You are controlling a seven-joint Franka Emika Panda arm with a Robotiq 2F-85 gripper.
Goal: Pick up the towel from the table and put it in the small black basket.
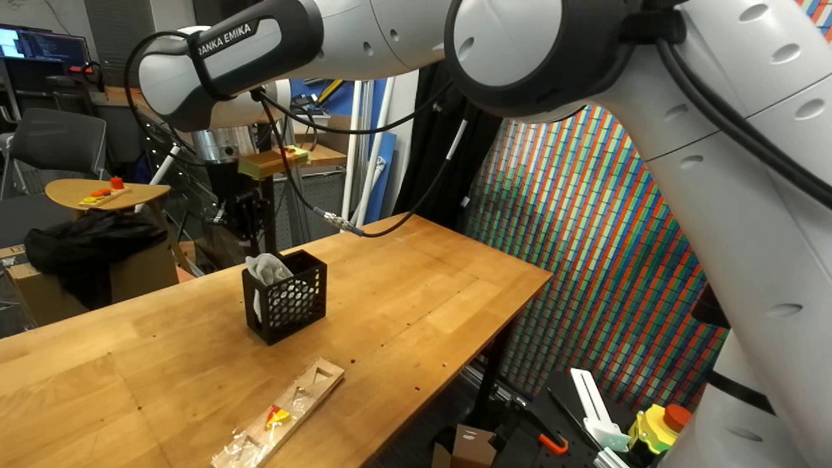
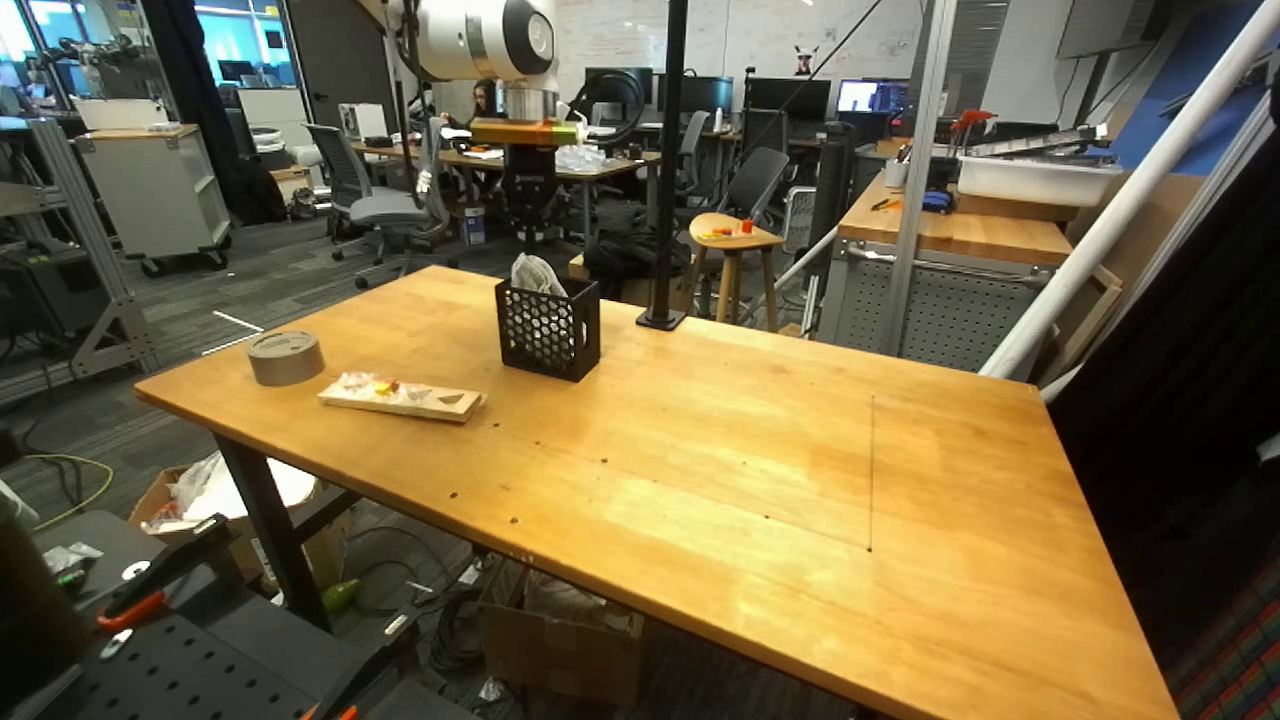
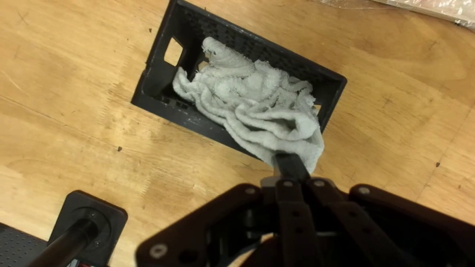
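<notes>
"So, your towel [image 3: 256,85] lies mostly down inside the basket [image 3: 193,123], with one end poking above the rim in both exterior views. It looks like the final tuck to me."

"Agreed, but mind your pincer [image 3: 291,165]. Its jaws are pressed together right at that raised end, and I can't tell whether a fold is caught between them."

"If one is, draw it inward over the basket's middle, lower it past the rim, and only then part the jaws. Rise straight up, so no loop rides out with you."

"If none is, use the joined tips as a blunt prod: press the folds down gently, clear of the wall, since you could tip or slide something that looks so light."

"And around you?"

"Mainly the post [image 2: 672,160], rising from the table [image 2: 800,450] near the basket; steer away from it as you leave, or you may knock it. Your cable [image 1: 339,221] hangs in a loop in an exterior view, so don't let it snag."

"As for the wrapped strip [image 1: 292,409], it lies apart, across the basket from the post, with the tape [image 2: 285,360] beyond it by the table's edge. Neither seems to block you."
</notes>
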